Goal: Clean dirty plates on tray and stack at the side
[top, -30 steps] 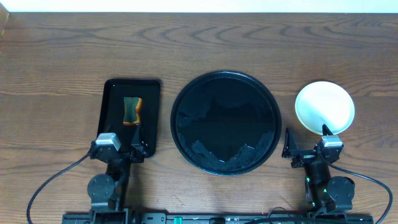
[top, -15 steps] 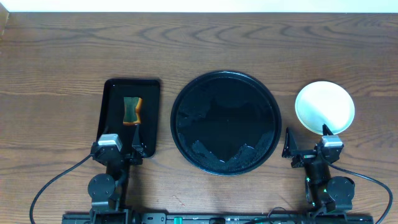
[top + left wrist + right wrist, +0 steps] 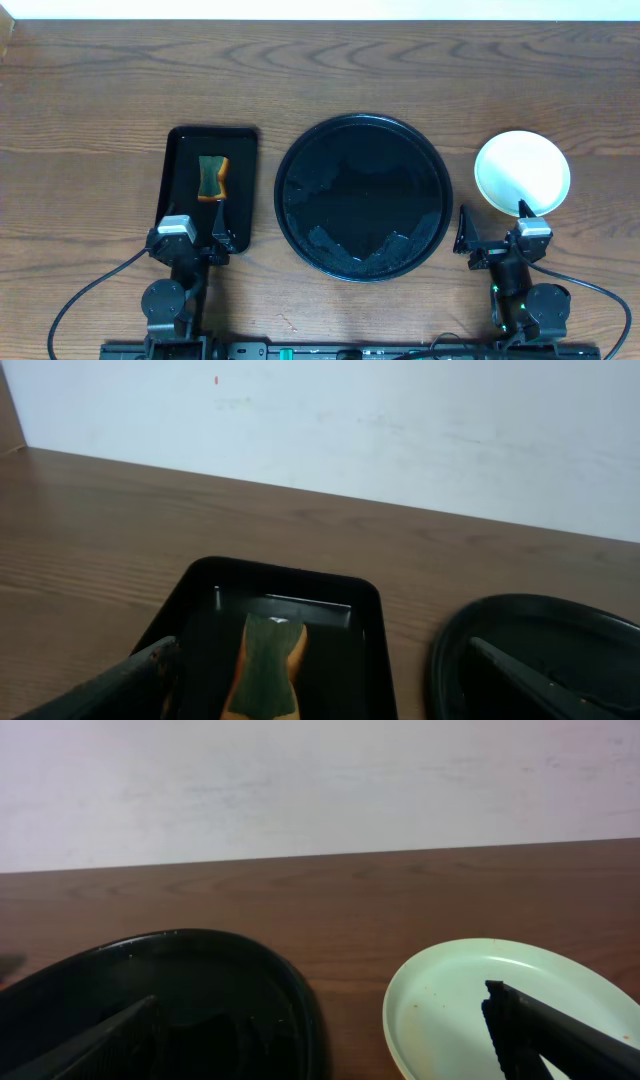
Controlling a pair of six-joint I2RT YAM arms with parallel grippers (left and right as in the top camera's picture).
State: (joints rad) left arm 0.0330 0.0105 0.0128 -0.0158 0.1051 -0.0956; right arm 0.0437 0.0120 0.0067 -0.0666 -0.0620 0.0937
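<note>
The large round black tray [image 3: 363, 196] sits mid-table with no plate on it; it also shows in the right wrist view [image 3: 180, 1000] and the left wrist view [image 3: 540, 660]. A pale mint-green plate [image 3: 521, 172] lies on the wood to the tray's right; it carries a few tiny specks in the right wrist view [image 3: 480, 1005]. No yellow plate shows. My left gripper [image 3: 193, 238] is open and empty at the near end of the rectangular tray. My right gripper [image 3: 492, 230] is open and empty, between the round tray and the plate.
A smaller rectangular black tray [image 3: 210, 185] stands left of the round tray and holds a green-and-orange sponge [image 3: 212, 177], also seen in the left wrist view [image 3: 265, 678]. Bare wood tabletop [image 3: 320, 70] stretches to the back edge against a white wall.
</note>
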